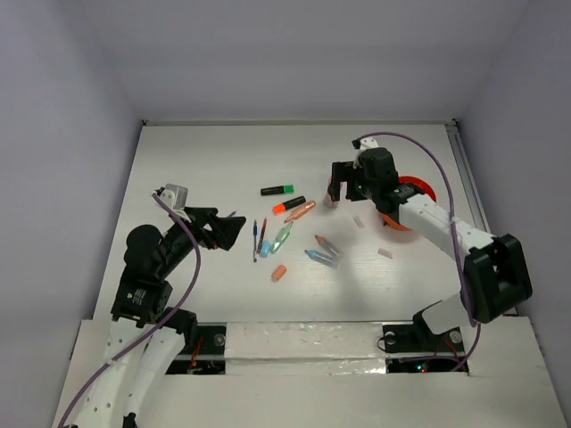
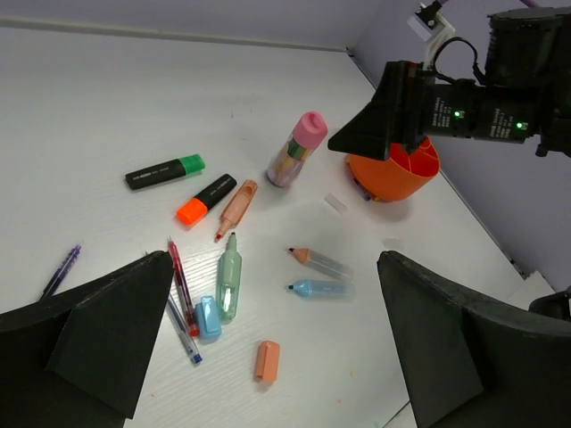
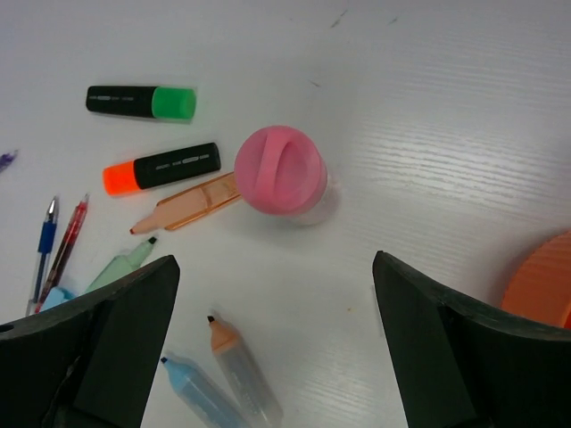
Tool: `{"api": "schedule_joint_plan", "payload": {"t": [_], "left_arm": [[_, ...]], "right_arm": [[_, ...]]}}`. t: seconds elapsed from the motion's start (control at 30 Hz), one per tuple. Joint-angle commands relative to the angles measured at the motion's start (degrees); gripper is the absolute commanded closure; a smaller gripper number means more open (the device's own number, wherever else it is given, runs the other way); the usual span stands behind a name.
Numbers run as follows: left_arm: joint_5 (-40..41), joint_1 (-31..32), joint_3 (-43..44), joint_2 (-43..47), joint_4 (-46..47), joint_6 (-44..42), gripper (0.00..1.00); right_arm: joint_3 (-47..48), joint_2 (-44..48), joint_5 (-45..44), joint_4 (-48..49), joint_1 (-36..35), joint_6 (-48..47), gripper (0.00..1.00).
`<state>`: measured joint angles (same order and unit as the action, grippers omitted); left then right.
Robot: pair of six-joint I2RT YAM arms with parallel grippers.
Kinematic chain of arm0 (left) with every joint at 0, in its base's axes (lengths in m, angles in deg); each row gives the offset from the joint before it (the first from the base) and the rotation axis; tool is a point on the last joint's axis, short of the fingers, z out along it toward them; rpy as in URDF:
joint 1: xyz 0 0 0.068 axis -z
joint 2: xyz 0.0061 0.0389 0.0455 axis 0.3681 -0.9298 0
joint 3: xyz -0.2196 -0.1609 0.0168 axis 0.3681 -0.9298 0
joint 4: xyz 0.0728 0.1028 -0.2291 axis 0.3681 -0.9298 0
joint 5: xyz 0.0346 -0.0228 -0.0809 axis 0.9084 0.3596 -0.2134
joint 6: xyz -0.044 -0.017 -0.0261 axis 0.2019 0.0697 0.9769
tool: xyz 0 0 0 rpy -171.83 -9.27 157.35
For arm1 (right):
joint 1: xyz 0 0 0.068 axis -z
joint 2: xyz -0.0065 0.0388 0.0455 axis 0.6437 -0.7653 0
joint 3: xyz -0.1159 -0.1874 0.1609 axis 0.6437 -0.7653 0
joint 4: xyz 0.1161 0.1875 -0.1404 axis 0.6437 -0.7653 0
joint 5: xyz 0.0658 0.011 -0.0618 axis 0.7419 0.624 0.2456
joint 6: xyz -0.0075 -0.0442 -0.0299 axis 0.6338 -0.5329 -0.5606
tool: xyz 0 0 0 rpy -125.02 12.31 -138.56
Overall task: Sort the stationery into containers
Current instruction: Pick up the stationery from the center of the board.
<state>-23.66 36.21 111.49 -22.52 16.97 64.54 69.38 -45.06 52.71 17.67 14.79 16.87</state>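
The orange holder (image 1: 417, 191) stands at about 3 o'clock on the table (image 1: 205, 160), partly hidden by the right arm. The left wrist view shows its inner dividers, but I cannot tell what lies in it. At its 9 o'clock, apart from it, a clear jar with a pink lid (image 3: 280, 170) stands upright with the lid on. Striped colours show through its wall, but the items cannot be made out.

The right gripper (image 3: 275, 260) hovers over the jar with its fingers spread wide, grasping nothing. The left gripper (image 2: 272, 259), at 9 o'clock on the table, is likewise spread and empty.

The loose stationery lies between the two grippers:
- a green-capped black highlighter (image 2: 165, 171)
- an orange-capped black highlighter (image 2: 205, 199), with a translucent orange pen (image 2: 236, 208) just beside it
- a pale green marker (image 2: 228, 276) and a red pen (image 2: 181, 285)
- two uncapped markers (image 2: 319, 262) at 3 o'clock of the green one
- a small orange piece (image 2: 267, 360) at 6 o'clock of the group
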Motion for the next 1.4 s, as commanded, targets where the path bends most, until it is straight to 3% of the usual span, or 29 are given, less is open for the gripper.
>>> {"api": "schedule_joint_plan", "payload": {"t": [0.0,0.27,0.53,0.63,0.67,0.73,0.77,0.83,1.0,1.2,1.37], "left_arm": [[-0.36,0.59,0.01,0.24,2.2,-0.45,0.01],[-1.32,1.12,-0.43,0.25,2.81,-0.19,0.01],[-2.37,1.65,-0.87,0.25,3.52,-0.01,0.01],[-2.11,1.65,-0.87,0.51,3.52,-0.01,0.01],[-2.11,1.65,-0.79,0.6,3.52,-0.01,0.01],[-2.02,1.65,-0.87,0.69,3.52,-0.01,0.01],[-2.02,1.65,-0.87,0.69,3.52,-0.01,0.01],[-1.94,1.65,-0.87,0.69,3.6,-0.01,0.01],[-1.85,1.65,-0.96,0.77,3.52,-0.01,0.01],[-1.67,2.17,-0.96,1.04,3.6,0.08,0.01],[-1.5,2.7,-0.96,1.21,3.6,0.17,0.01]], "right_arm": [[5.35,-4.03,-4.37,1.91,-1.35,-2.06,0.05],[11.94,-12.83,-8.32,1.38,-2.5,-3.56,0.07],[16.69,-18.64,-10.17,0.42,-3.55,-3.91,0.18],[18.01,-20.22,-10.96,0.15,-4.17,-3.91,0.3],[18.27,-20.83,-11.49,-0.11,-4.17,-3.91,0.46],[18.8,-21.27,-11.84,-0.63,-4.17,-3.82,0.56],[19.15,-21.37,-12.19,-0.72,-4.17,-3.82,0.73],[19.16,-21.02,-13.42,-0.64,-4.17,-3.74,0.83],[18.72,-14.7,-17.98,-0.55,-4.17,-4.61,0.89],[13.2,0.39,-33.26,-0.11,-3.38,-8.31,0.92],[6.78,11.23,-35.31,0.33,1.45,-6.64,0.93]]}}
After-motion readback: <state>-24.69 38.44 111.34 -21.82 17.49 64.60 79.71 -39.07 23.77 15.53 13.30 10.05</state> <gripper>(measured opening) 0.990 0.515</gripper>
